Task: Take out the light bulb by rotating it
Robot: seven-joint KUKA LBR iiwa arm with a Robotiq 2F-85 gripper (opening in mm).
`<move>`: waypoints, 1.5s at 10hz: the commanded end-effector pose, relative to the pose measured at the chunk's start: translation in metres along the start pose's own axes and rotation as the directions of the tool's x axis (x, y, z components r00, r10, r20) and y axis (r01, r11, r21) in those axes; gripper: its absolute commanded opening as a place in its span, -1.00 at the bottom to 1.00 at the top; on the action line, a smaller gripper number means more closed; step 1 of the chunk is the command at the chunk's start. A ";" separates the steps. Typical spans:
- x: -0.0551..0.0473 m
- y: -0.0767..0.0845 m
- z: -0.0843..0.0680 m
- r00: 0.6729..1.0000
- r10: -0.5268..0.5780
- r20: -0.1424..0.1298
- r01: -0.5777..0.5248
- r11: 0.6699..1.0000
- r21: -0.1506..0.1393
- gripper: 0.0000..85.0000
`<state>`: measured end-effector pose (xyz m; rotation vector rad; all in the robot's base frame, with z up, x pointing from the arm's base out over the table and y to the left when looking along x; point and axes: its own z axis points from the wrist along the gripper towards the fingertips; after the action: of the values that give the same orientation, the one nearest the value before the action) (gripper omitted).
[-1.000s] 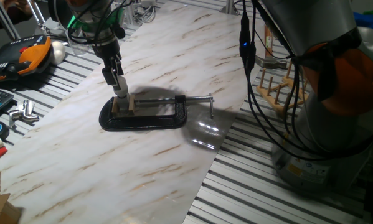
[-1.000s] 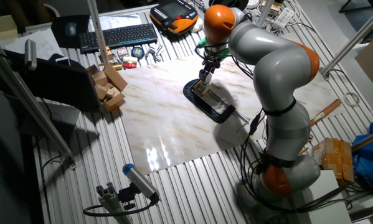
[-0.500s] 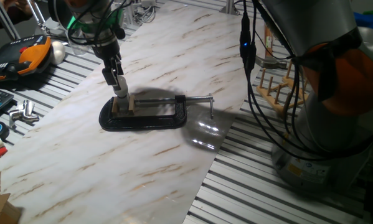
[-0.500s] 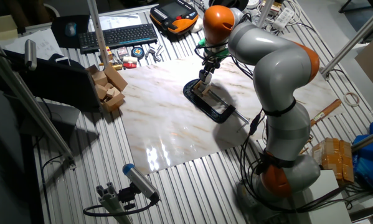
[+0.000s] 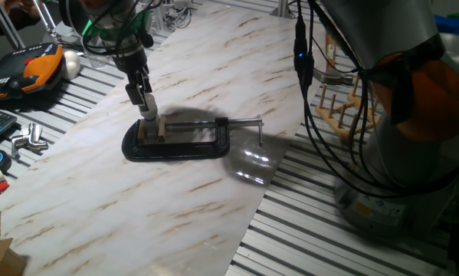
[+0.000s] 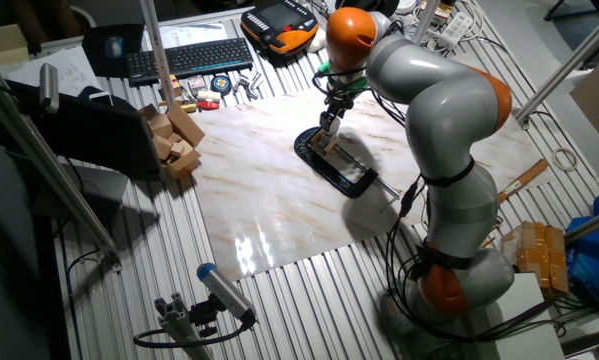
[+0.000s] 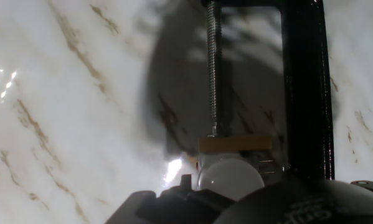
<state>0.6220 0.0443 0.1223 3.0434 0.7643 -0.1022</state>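
Note:
The light bulb (image 7: 230, 177) is a frosted white globe at the bottom of the hand view. It sits in a holder between small wooden blocks (image 7: 235, 144) held in a black C-clamp (image 5: 183, 146) that lies flat on the marble board (image 5: 214, 61). The clamp's screw (image 7: 213, 68) runs up the hand view. My gripper (image 5: 148, 116) points straight down onto the clamp's left end and its fingers close around the bulb, hiding most of it in both fixed views. The gripper (image 6: 328, 127) and clamp (image 6: 341, 172) also show in the other fixed view.
An orange and black pendant (image 5: 30, 69) and a white egg-shaped ball (image 5: 72, 63) lie left of the board. A wooden rack (image 5: 344, 107) stands to the right. A keyboard (image 6: 189, 58) and stacked wooden blocks (image 6: 174, 140) sit to the left of the board.

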 end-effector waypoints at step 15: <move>0.000 0.001 0.002 0.996 -0.092 -0.014 0.092 0.996 -0.010 0.20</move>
<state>0.6219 0.0434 0.1201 3.0024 0.9058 -0.0766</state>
